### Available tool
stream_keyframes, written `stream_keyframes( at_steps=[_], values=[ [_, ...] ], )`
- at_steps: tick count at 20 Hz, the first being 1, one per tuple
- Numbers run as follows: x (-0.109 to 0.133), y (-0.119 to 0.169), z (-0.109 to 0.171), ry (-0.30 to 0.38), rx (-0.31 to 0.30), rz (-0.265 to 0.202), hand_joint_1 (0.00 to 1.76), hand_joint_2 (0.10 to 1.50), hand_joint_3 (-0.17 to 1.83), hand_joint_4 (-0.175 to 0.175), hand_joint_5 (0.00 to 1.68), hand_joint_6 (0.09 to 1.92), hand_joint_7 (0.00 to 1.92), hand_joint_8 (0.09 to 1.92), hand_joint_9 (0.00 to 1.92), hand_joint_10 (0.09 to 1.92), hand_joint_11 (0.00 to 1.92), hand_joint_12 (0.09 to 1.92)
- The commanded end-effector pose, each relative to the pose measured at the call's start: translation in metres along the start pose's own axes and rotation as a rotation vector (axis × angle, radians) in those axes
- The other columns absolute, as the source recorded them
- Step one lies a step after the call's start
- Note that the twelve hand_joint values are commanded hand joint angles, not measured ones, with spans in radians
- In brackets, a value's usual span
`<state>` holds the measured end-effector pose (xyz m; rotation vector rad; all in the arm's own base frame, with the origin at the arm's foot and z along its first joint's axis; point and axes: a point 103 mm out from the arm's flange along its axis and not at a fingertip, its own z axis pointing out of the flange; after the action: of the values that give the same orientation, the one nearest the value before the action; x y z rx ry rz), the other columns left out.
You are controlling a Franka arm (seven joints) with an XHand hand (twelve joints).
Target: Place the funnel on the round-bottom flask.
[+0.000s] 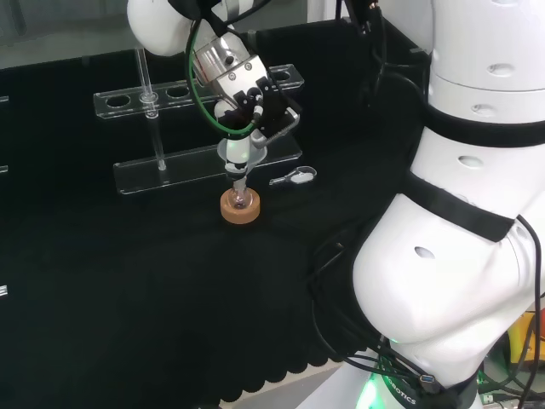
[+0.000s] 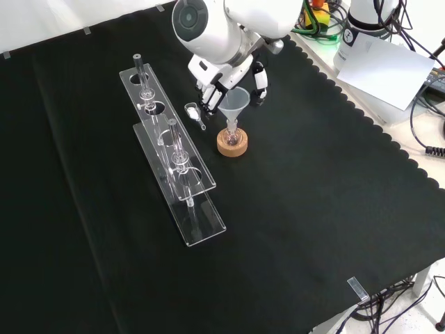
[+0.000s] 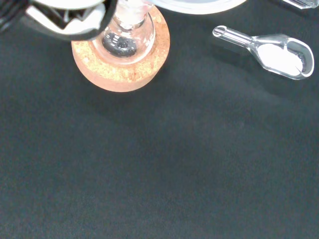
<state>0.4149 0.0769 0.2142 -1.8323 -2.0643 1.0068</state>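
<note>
A clear funnel (image 1: 241, 152) stands upright with its stem down in the neck of a small round-bottom flask (image 1: 241, 198), which sits on a cork ring (image 1: 240, 210). The black and white hand (image 1: 255, 95) is just above, its fingers apart at the funnel's rim. In the front view the funnel (image 2: 235, 104) sits directly over the flask (image 2: 232, 137) and cork ring (image 2: 231, 147), with the hand (image 2: 221, 82) reaching in from the top. The wrist view shows the flask's bulb (image 3: 124, 41) in the cork ring (image 3: 119, 72), with the funnel's rim (image 3: 199, 5) at the picture's edge.
A clear plastic scoop (image 2: 195, 113) holding white powder lies on the cloth close to the flask, the scoop (image 3: 273, 46) large in the wrist view. A clear two-tier rack stands to the left in the front view. The bench's scalloped edge (image 2: 389, 142) runs at the right.
</note>
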Motion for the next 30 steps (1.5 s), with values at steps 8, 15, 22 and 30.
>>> stream_keyframes(
  at_steps=[8, 15, 22, 30],
  values=[
    [0.006, 0.001, 0.0, -0.007, 0.037, 0.01, 0.88, 0.56, 0.74, -0.035, 0.28, 0.11, 0.12, 0.73, 0.55, 0.67, 0.51, 1.37],
    [0.008, -0.002, -0.002, 0.0, 0.034, 0.002, 0.84, 0.55, 0.72, -0.035, 0.26, 0.09, 0.02, 0.71, 0.48, 0.69, 0.47, 1.38],
    [0.02, -0.007, -0.006, -0.017, 0.044, -0.001, 0.82, 0.55, 0.7, -0.034, 0.25, 0.09, 0.0, 0.7, 0.46, 0.69, 0.45, 1.39],
    [0.017, -0.01, -0.003, -0.01, 0.07, 0.003, 0.77, 0.57, 0.6, -0.028, 0.16, 0.09, 0.0, 0.28, 0.19, 0.75, 0.36, 1.43]
  ],
)
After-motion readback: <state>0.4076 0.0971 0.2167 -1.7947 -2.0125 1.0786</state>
